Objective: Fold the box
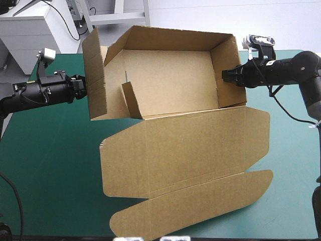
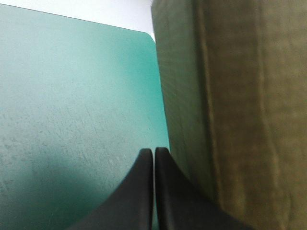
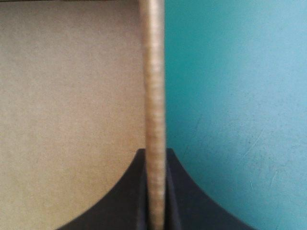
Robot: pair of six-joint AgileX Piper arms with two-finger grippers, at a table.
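Note:
The brown box [image 1: 165,75] stands as an open tray with its walls raised, and its lid [image 1: 185,145] lies flat toward the table's front. My left gripper [image 1: 84,89] is shut and presses against the outside of the left wall. In the left wrist view, that gripper [image 2: 153,151] has the wall [image 2: 230,110] beside its fingers, not between them. My right gripper [image 1: 224,76] is shut on the upper edge of the right wall. In the right wrist view, the board edge [image 3: 152,72] runs straight between the fingers of that gripper [image 3: 155,153].
A loose inner flap [image 1: 131,100] stands tilted inside the tray near the left wall. The lid's rounded front flap [image 1: 190,206] reaches almost to the table's front edge. Teal-green cover [image 1: 45,165] shows left of the lid and right of it [image 1: 293,170].

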